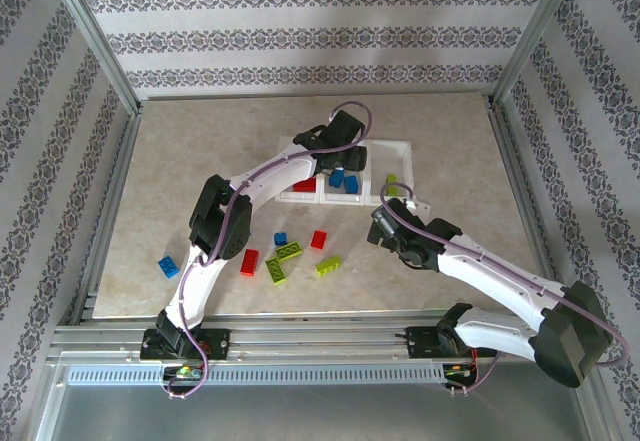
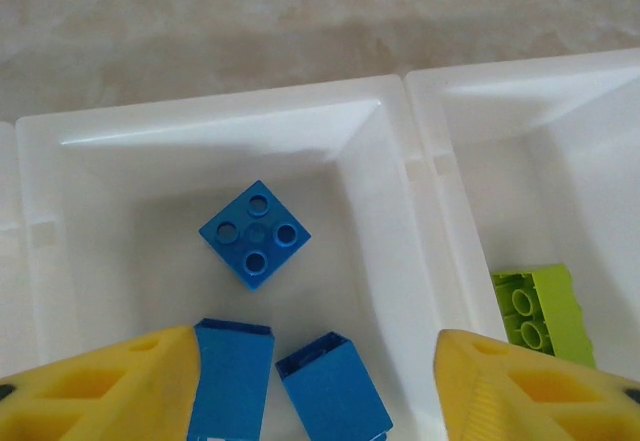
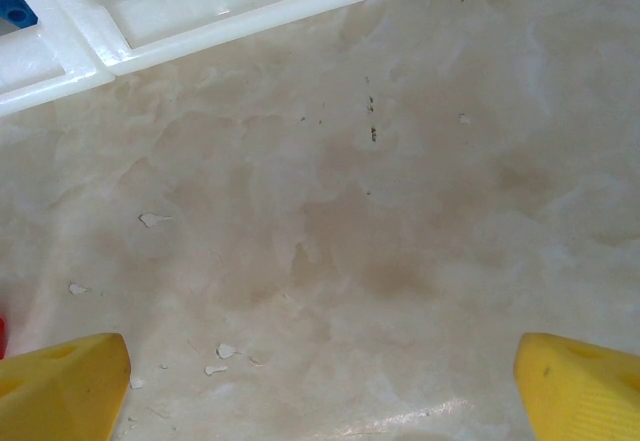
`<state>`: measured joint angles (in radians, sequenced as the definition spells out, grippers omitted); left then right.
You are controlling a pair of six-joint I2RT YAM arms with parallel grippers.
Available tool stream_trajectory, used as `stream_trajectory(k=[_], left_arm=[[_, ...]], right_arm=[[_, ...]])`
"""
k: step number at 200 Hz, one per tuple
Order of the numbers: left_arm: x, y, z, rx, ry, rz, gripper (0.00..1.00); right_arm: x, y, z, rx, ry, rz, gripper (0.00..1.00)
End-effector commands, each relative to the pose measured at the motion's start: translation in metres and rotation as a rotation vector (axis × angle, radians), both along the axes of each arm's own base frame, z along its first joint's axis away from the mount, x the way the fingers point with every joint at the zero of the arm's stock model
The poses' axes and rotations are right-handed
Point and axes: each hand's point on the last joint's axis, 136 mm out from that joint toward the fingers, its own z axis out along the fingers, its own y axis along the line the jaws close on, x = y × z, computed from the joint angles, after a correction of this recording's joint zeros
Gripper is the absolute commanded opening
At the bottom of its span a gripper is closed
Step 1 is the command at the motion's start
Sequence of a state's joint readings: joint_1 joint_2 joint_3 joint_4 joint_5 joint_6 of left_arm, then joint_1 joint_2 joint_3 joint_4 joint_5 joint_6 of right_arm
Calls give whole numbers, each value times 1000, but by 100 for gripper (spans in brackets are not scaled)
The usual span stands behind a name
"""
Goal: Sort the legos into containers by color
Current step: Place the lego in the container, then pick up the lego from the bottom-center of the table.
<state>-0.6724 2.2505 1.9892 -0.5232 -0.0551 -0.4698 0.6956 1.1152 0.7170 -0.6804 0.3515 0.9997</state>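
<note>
Left fingers (image 2: 100, 391), released and empty over the middle compartment of the tray (image 2: 425, 251) toward the far edge of the surface (image 1: 180, 161), flank two blue legos (image 2: 232, 381); one lies just beside a finger, so a skewed withdrawal may snag it; right fingers (image 3: 60, 386) released, empty.

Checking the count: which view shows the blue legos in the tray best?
Left wrist: three blue legos lie close up in one compartment, one with studs up. Top external shows them small beside the left arm; right wrist catches a blue sliver.

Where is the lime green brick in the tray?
In the left wrist view, the lime green studded plastic brick lies in the white tray's right compartment, near its left wall.
</note>
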Motion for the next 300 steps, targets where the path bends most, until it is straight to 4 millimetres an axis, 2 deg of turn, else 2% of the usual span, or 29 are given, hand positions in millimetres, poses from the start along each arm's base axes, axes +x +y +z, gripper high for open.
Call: stream_trajectory(k=[1,35,54,100,138,180,225,262,300], left_arm=[[-12,6,58,-44,-65,-20,73],[-27,20,91,-79,-121,-4,91],[-38,34,102,-84,-138,15,100],[-70,81,125,-108,-226,112,100],[-94,130,133,-114,-290,224,100],[-119,187,122,-109,-302,344,100],[-150,239,92,-60,-248,454,100],[-175,267,63,-18,-177,523,100],[-198,283,32,-22,-86,566,100]], right_arm=[[6,-1,6,-12,-20,-12,98],[8,6,8,-11,-27,4,98],[8,9,6,-11,-24,11,99],[12,20,4,-17,-14,35,98],[17,33,4,-18,-12,61,98],[21,53,0,-29,7,104,98],[27,72,-8,-39,32,148,98],[33,87,-14,-44,52,188,98],[38,102,-19,-39,68,224,98]])
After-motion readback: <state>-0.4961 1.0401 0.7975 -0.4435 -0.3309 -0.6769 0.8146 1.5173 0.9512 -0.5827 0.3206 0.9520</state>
